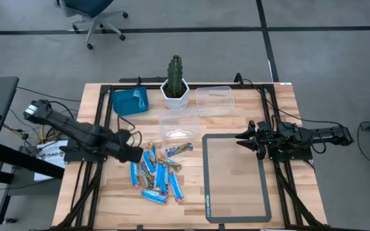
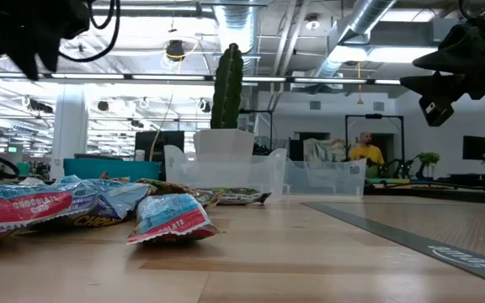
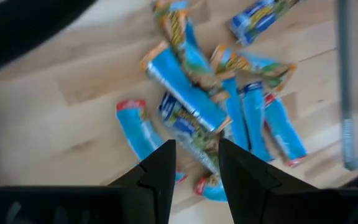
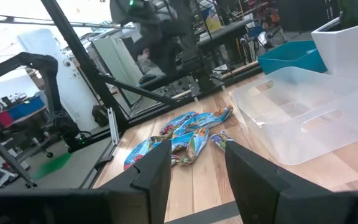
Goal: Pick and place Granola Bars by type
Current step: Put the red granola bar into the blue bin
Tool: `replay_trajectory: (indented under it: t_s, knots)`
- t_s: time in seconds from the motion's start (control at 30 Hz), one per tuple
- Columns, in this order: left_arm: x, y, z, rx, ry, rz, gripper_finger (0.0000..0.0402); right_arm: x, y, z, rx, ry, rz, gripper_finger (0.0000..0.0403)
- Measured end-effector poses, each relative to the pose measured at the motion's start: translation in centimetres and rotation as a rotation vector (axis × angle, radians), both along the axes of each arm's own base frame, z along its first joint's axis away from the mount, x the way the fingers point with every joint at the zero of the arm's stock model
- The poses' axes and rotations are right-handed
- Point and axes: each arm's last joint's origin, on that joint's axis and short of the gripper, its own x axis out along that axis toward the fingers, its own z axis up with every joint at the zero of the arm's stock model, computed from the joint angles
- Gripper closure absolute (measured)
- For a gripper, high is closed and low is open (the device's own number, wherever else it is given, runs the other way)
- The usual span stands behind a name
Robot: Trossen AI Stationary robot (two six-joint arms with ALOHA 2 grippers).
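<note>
The small wrapped granola bars (image 1: 156,172), light blue, dark blue with print and brown-gold, are lying in a loose heap on the left half of the pale wooden counter (image 1: 191,205), in front of the clear plastic containers (image 1: 178,125). In the low view, the words "CHOCOLATE CHIP" are showing on a red band of one light blue wrapper (image 2: 25,206), and part of the same word on the bar nearest the camera (image 2: 171,219).

The left pincer (image 1: 137,154) is hanging well above the heap at its left edge. Its two dark fingers (image 3: 160,174) are standing a little apart, with nothing between them, and they are not touching any bar.

The right pincer (image 1: 241,138) is waiting above the right side of the counter, over the edge of the grey-framed rectangular mat (image 1: 236,176), well apart from the bars. Its fingers (image 4: 157,168) are also parted and are holding nothing. White print is running along the mat's frame, but it is too small to read.
</note>
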Motion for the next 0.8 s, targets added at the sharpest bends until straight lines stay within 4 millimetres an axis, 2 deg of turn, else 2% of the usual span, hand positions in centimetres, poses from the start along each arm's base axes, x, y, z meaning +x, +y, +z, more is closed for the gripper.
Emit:
replay_trajectory:
  t_s: [0.2,0.43,0.6,0.8]
  knots:
    - [0.7,-2.1,-1.6,-0.007,0.088,0.04,0.029,0.0,0.0,0.0,0.0,0.0,0.0,0.0261]
    - [1.5,-3.2,-3.7,-0.001,0.241,0.075,0.0283,0.0,0.0,0.0,0.0,0.0,0.0,0.0259]
    - [2.3,-3.8,-5.3,0.02,0.338,0.076,0.0262,0.0,0.0,0.0,0.0,0.0,0.0,0.0261]
    - [3.4,-4.4,-7.0,0.04,0.368,0.091,0.0223,0.0,0.0,0.0,0.0,0.0,0.0,0.026]
